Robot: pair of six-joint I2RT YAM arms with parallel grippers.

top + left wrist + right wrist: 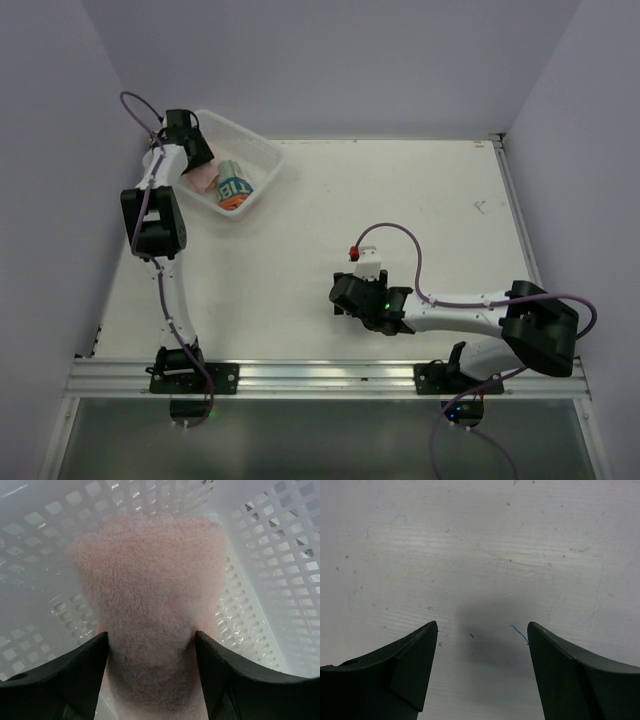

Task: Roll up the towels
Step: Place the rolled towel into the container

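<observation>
Left wrist view: pink towel (150,580) lying between open left gripper (150,633) jaws; right gripper (482,625) spread.

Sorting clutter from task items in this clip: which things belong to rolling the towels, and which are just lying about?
Job: pink towel, printed towel, left pincer around the pink one.
Lying about: white mesh basket holding both towels, table under the right pincer.

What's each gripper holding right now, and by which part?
Left gripper is open around the pink towel's near end, not holding it, inside the basket. Right gripper is open over the table, holding nothing.
</observation>
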